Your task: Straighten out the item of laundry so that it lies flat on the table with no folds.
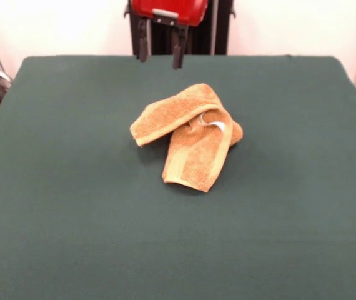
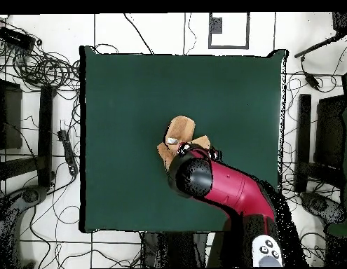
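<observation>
My claw hangs open and empty above the tabletop; I should pinch the towel's top flap's corner; peel outward.

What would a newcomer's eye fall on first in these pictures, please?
The orange towel, bunched in folds at the middle of the green table, stands out first. Next comes the gripper, open and hanging above the table's middle, apart from the towel.

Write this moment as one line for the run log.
item: crumpled orange-tan terry towel, folded over itself | place: middle of dark green table | tool: open, raised above towel, holds nothing | task: not done
</observation>
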